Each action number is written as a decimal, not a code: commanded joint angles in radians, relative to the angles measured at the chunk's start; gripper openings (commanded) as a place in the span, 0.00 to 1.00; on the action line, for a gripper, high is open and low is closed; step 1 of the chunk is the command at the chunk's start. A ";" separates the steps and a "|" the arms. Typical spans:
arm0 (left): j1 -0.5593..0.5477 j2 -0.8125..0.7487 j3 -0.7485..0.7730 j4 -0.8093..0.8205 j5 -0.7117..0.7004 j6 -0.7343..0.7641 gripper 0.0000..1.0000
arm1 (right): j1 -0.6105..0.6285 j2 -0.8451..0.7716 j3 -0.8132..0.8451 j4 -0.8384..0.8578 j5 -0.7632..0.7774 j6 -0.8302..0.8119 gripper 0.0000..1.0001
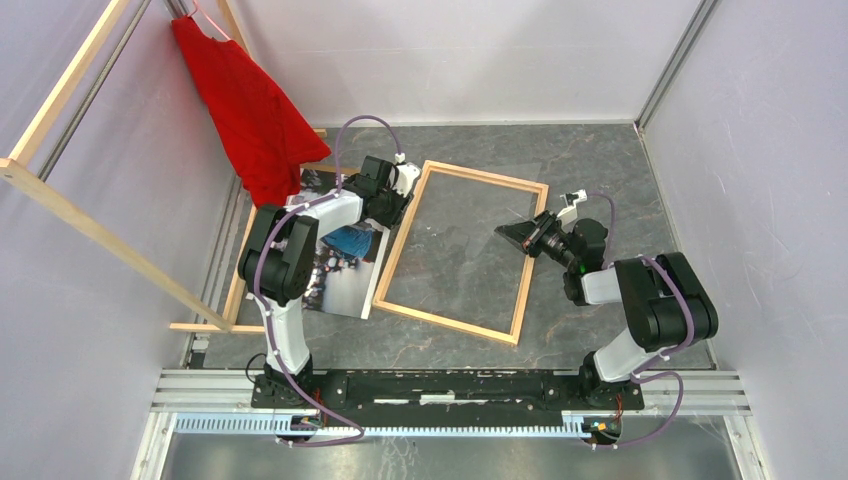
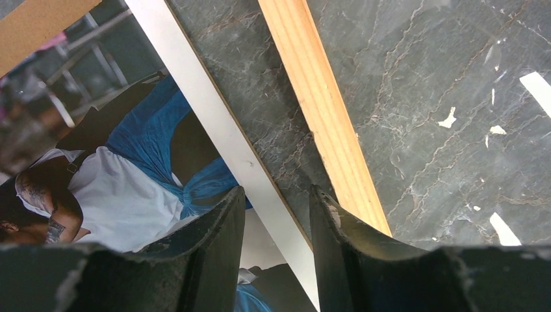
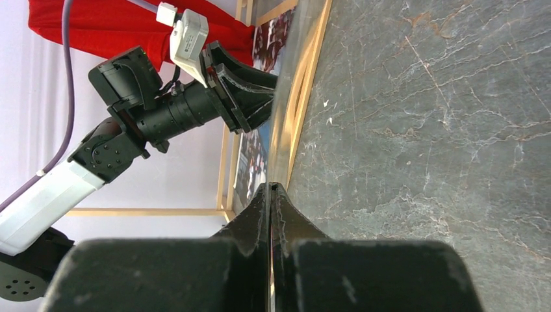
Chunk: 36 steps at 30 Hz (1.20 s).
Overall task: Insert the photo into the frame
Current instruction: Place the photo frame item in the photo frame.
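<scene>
The photo (image 1: 345, 275) lies face up on the table, left of the frame (image 1: 450, 322); blue clothing shows on the photo (image 2: 136, 143). The light-wood frame lies flat mid-table. My left gripper (image 1: 392, 205) hovers over the photo's right edge, close to the frame's left bar (image 2: 325, 110). It is open (image 2: 276, 201), with the photo's white border below the gap. My right gripper (image 1: 518, 236) is shut (image 3: 269, 192) on the edge of a clear pane (image 3: 281, 130) that tilts up over the frame. The left gripper (image 3: 256, 97) stands at the pane's far side.
A red garment (image 1: 250, 110) hangs from a wooden rack (image 1: 100, 235) at the back left. A brown backing board (image 2: 36, 23) shows beyond the photo's edge. Pale walls close in the table on three sides, and the arm bases sit at the near rail (image 1: 450, 385).
</scene>
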 commanded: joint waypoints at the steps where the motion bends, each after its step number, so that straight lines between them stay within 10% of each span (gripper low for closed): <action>1: -0.004 0.013 -0.006 0.014 0.027 0.037 0.48 | 0.010 0.017 0.038 0.004 -0.014 -0.059 0.00; 14: -0.005 0.009 -0.006 0.009 0.029 0.039 0.47 | 0.009 0.038 0.087 -0.261 0.031 -0.165 0.00; 36: -0.005 0.015 -0.003 0.009 0.027 0.039 0.46 | 0.024 0.005 0.091 -0.115 0.010 -0.158 0.00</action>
